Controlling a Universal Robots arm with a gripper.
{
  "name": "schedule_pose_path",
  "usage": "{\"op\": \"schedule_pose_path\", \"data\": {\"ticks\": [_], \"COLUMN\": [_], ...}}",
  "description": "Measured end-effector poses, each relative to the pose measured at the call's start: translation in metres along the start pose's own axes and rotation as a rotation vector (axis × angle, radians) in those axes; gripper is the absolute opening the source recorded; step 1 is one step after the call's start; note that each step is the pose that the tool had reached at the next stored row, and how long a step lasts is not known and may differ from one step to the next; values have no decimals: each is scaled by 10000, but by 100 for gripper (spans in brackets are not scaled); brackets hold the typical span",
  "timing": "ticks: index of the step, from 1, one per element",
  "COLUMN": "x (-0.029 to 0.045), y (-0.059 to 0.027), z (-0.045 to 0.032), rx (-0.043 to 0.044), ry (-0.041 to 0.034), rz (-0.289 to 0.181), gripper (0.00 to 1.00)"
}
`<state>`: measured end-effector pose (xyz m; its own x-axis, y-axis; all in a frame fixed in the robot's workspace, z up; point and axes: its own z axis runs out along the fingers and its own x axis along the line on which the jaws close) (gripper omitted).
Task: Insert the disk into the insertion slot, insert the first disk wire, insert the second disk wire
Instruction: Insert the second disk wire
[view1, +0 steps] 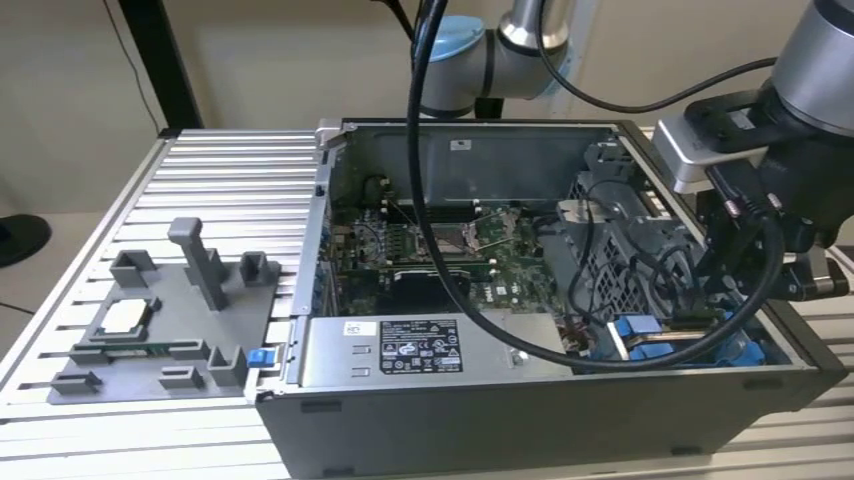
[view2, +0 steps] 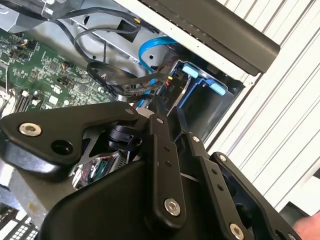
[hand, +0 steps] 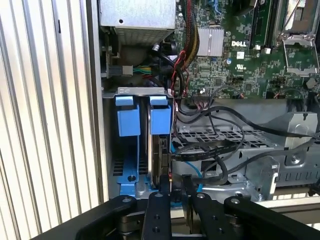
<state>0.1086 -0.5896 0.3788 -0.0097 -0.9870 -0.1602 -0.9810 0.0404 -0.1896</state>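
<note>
2 blue carriers stand side by side in your drive bay (hand: 134, 91), at the computer case's (view1: 534, 400) front corner on the exterior view's right. The disk (hand: 159, 145) sits upright in the slot nearer the black cables (hand: 215, 150), its blue tab (hand: 160, 117) near the bay's rim. Your gripper (hand: 176, 186) hangs directly over the disk's cable end, fingers (hand: 163, 186) nearly pressed together; whether they pinch a wire connector I cannot tell. Keep the approach square to the disk's edge, and keep loose cables out from under the fingers.
</note>
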Motion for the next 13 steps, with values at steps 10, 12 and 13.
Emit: {"op": "schedule_pose_path", "data": {"ticks": [10, 12, 13], "x": [0, 0, 0], "y": [0, 0, 0], "z": [0, 0, 0], "rx": [-51, -61, -66], "ry": [3, 3, 4], "rz": [8, 9, 10], "gripper": [100, 100, 100]}}
